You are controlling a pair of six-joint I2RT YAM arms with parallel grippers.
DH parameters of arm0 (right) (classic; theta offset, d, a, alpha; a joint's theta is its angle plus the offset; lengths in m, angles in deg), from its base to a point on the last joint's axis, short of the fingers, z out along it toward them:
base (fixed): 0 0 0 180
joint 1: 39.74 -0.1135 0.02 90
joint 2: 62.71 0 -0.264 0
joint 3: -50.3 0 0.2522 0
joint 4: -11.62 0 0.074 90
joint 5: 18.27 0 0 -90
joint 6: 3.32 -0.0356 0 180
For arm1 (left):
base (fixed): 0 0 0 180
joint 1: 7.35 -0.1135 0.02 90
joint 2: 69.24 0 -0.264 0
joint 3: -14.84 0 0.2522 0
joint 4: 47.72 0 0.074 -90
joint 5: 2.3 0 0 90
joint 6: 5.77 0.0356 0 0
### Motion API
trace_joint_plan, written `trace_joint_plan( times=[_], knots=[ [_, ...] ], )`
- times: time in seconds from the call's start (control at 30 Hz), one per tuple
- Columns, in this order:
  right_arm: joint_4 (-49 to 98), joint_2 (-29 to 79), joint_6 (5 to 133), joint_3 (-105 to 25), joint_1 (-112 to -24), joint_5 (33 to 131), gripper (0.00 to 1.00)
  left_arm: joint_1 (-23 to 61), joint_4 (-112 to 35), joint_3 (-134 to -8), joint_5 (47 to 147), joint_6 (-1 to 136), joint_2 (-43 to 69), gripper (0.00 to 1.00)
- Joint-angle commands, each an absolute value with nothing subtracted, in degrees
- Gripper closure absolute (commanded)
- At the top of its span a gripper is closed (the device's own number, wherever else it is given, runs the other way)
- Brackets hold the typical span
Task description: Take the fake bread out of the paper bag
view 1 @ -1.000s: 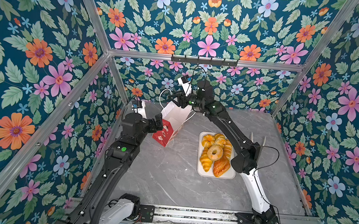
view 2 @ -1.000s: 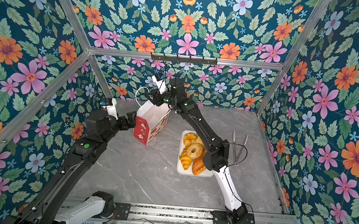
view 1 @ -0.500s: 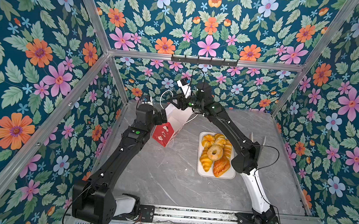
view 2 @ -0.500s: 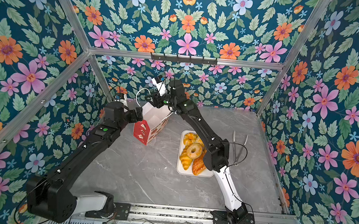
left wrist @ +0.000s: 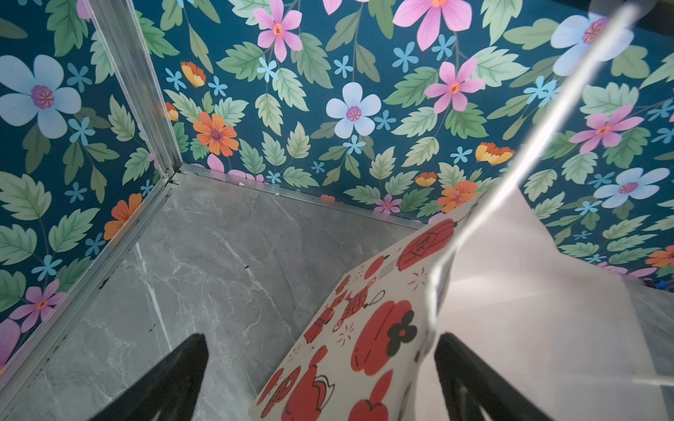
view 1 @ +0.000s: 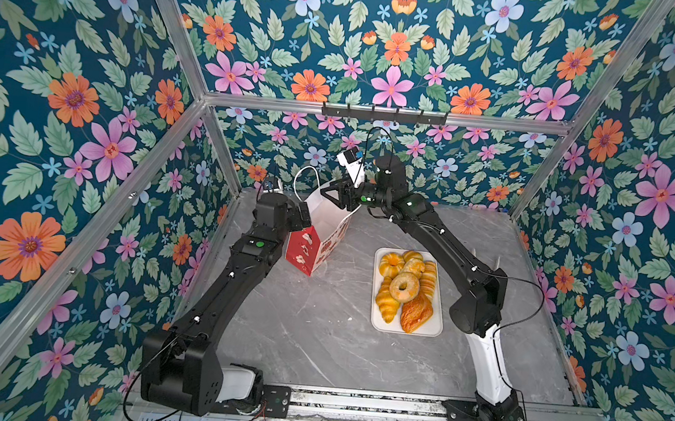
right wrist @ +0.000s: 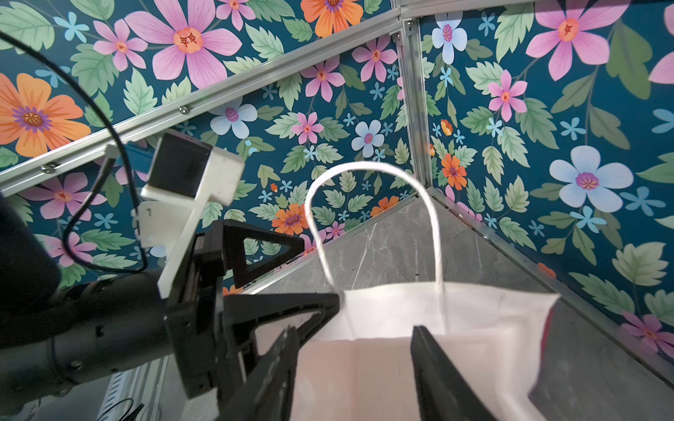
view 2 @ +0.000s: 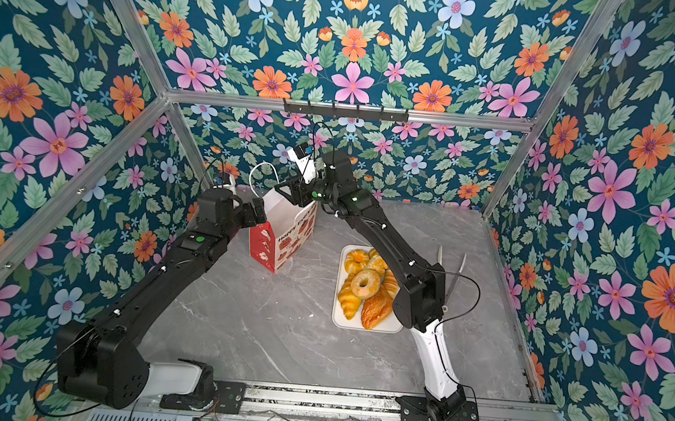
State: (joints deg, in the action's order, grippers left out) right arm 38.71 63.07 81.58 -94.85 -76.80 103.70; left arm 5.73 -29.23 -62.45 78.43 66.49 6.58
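The paper bag [view 1: 322, 235] [view 2: 283, 238] stands tilted at the back left of the table, white with a red lower band. My left gripper [view 1: 305, 216] [left wrist: 317, 364] is open and straddles the bag's printed side wall [left wrist: 364, 328] at its rim. My right gripper [view 1: 331, 194] [right wrist: 353, 350] hangs over the bag's mouth, jaws apart, with only the pale inner wall [right wrist: 364, 371] between them. The fake bread [view 1: 404, 286] [view 2: 365, 282] lies piled on a white tray [view 1: 437, 333]. No bread shows inside the bag.
The bag's white cord handle [right wrist: 368, 169] loops up past its rim. The left arm's wrist camera [right wrist: 189, 175] sits close to my right gripper. A hook rail [view 1: 382, 113] runs along the back wall. Floral walls enclose three sides.
The left arm has stayed at the bag's rim. The right gripper has stayed over the bag's mouth.
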Motion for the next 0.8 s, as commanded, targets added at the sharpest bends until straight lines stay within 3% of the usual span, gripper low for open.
trace_joint_plan(
  times=[0.0,0.5,0.77],
  knots=[
    [32.4,59.2,83.2,-88.9,-76.8,103.7,0.48,5.1,-29.8,-62.0,76.6,66.3,6.3,0.00],
    [11.2,42.7,85.1,-61.8,-76.8,93.9,0.47,2.7,-30.7,-62.4,74.5,67.2,5.1,0.00],
    [6.0,37.8,85.4,-54.2,-76.9,89.8,0.45,2.5,-31.7,-62.0,74.3,67.5,3.3,0.00]
  ],
)
